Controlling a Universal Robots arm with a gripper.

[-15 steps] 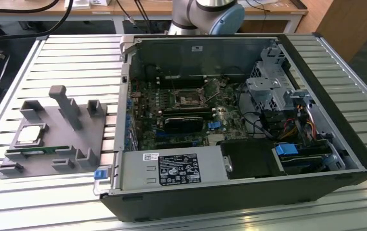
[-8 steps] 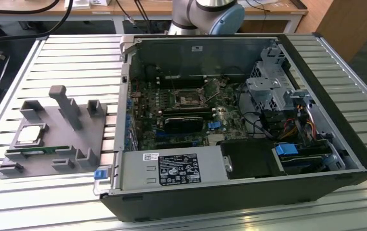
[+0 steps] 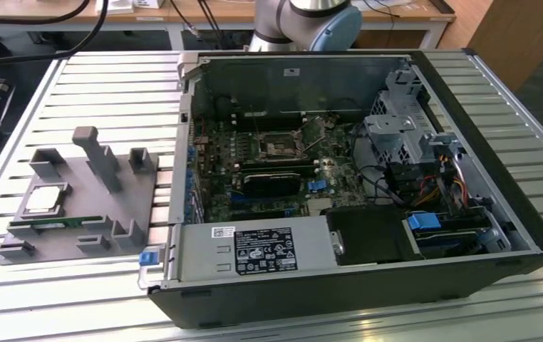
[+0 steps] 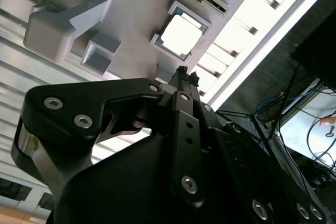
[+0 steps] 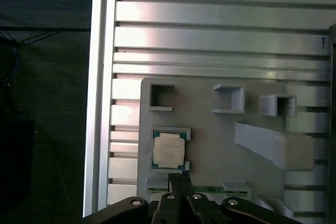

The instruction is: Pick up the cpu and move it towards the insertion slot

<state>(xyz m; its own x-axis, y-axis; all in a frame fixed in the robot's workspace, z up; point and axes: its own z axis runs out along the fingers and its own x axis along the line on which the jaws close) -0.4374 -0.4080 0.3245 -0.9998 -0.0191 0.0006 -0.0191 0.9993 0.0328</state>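
Approach step, by judgement; nothing lifted yet. Hovers with black two-fingered gripper [image 5: 178, 176] clenched on nothing, near small flat silvery square cpu [image 5: 169, 149] seated in grey plastic tray [image 3: 77, 206] at the exterior view's left. Calls for opening, then centring over chip.

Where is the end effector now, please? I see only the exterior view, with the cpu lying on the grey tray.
Observer: In the first wrist view the end effector is over the grey tray, its tips just beside the cpu.
Operator: Is it open for the grasp?
Observer: No. In both wrist views it is shut, holding nothing.
Operator: What else is near the tips?
Observer: The green memory stick, lying in the tray.
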